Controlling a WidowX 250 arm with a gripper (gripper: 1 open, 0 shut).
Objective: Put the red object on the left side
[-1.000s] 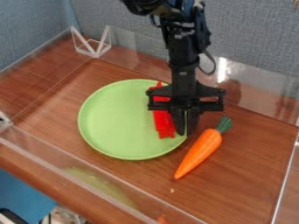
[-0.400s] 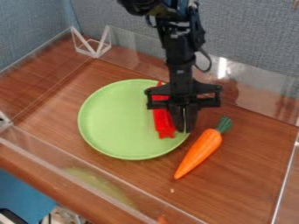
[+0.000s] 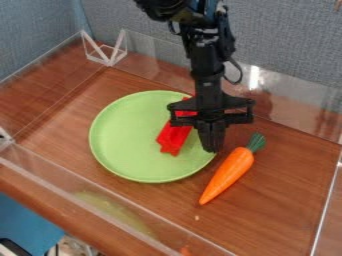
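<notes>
Red object (image 3: 173, 138) on green plate beside my gripper (image 3: 205, 131), fingers closed on nothing, orange carrot (image 3: 229, 171) just beside plate on wooden table (image 3: 80, 80)

I see my one arm reaching in from the top of the view, its black links dropping almost straight down to the wrist. The claw (image 3: 203, 128) points downward, with a wide black crossbar just above the fingers. Its fingers are drawn fully together, with nothing between them, and the red object (image 3: 175, 137) sits tilted on the plate beside them. A cable loops off the wrist's right side.
</notes>
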